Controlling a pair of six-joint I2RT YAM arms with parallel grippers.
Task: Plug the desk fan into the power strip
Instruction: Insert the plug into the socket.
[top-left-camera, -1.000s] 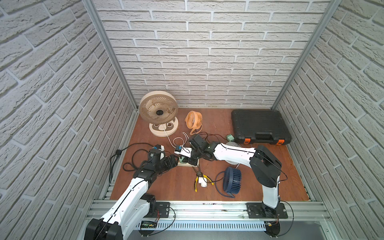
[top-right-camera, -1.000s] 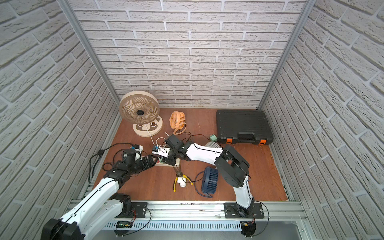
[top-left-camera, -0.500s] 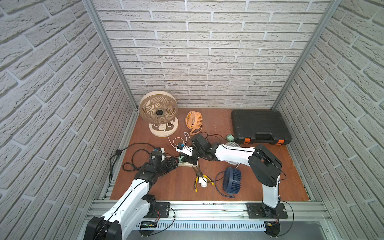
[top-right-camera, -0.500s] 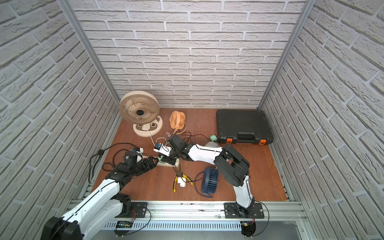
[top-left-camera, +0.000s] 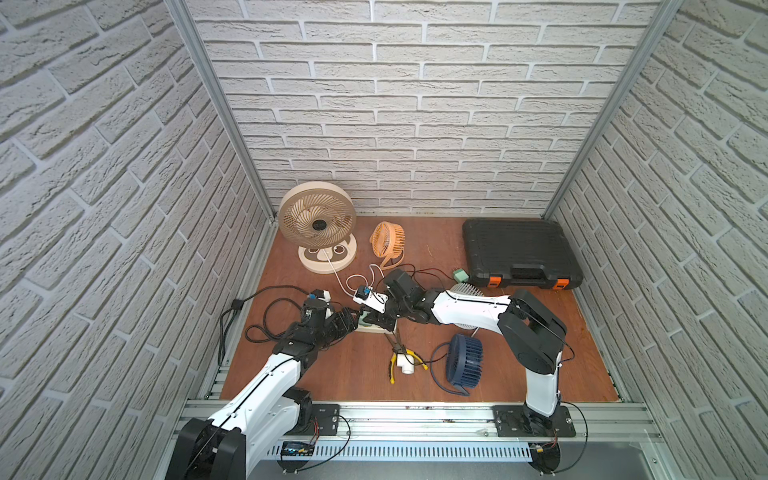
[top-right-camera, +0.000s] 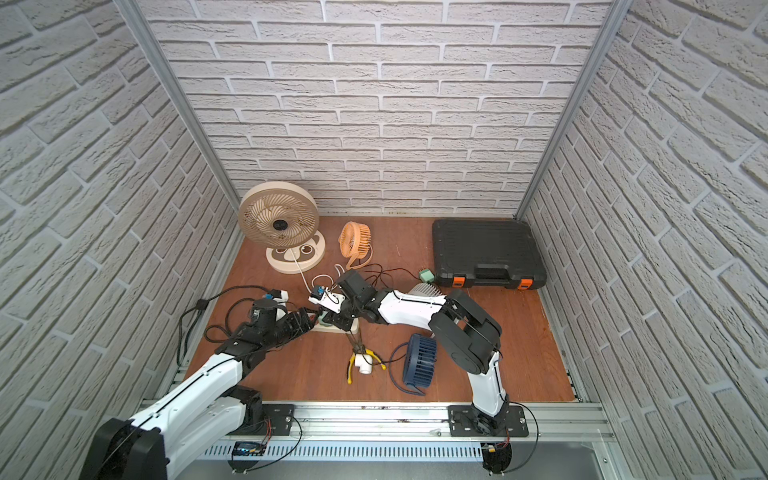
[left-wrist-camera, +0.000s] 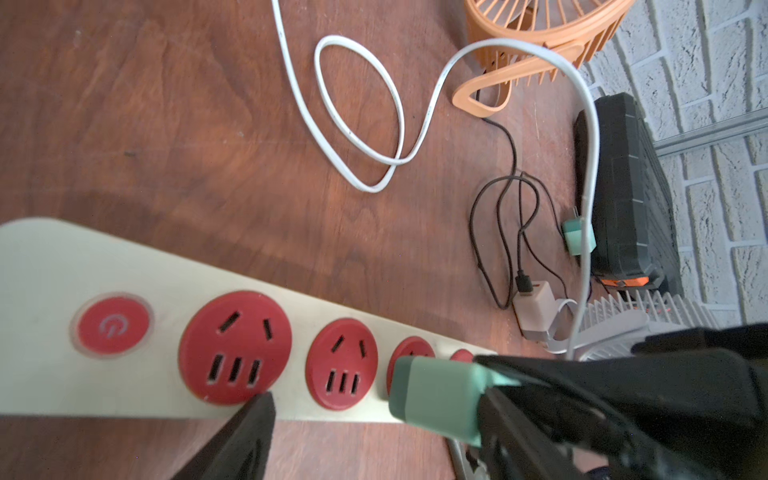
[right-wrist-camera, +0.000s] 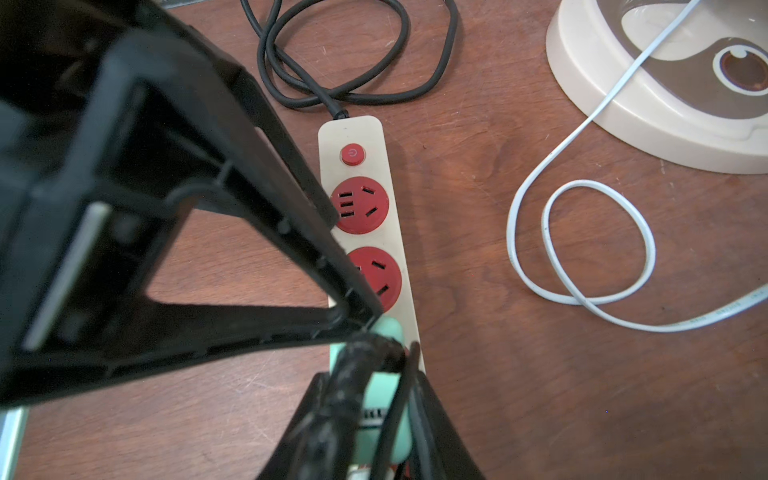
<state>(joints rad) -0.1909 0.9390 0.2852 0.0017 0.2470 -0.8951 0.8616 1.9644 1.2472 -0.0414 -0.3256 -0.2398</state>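
The power strip (right-wrist-camera: 376, 240) lies flat on the worktop (top-left-camera: 345, 386) left of centre, between the two arms: a long cream plastic bar with round red sockets and a red switch at its left end. Farthest left, its thick black cord (right-wrist-camera: 332, 104) coils loosely on the wood. The left fingers (left-wrist-camera: 241, 440) stand wide apart, gripping nothing, one tip at the strip's edge by the first socket. Behind them, a round beige fan (top-left-camera: 316, 224) on a disc base has a flat white cable (left-wrist-camera: 593, 124) that loops close to the strip. The right fingers (right-wrist-camera: 291, 232) are clamped on a mint-green plug (left-wrist-camera: 432, 395) over the third socket; whether its pins are in I cannot tell, and their black frame hides the strip's far end. Further right are a small orange fan (top-left-camera: 388, 239), yellow-handled pliers (top-left-camera: 392, 374), a ribbed navy fan (top-left-camera: 465, 359) and, at the far right, a ridged black case (top-left-camera: 519, 253) with orange latches. The worktop is reddish-brown wood grain, walled on three sides by pale brick-pattern panels
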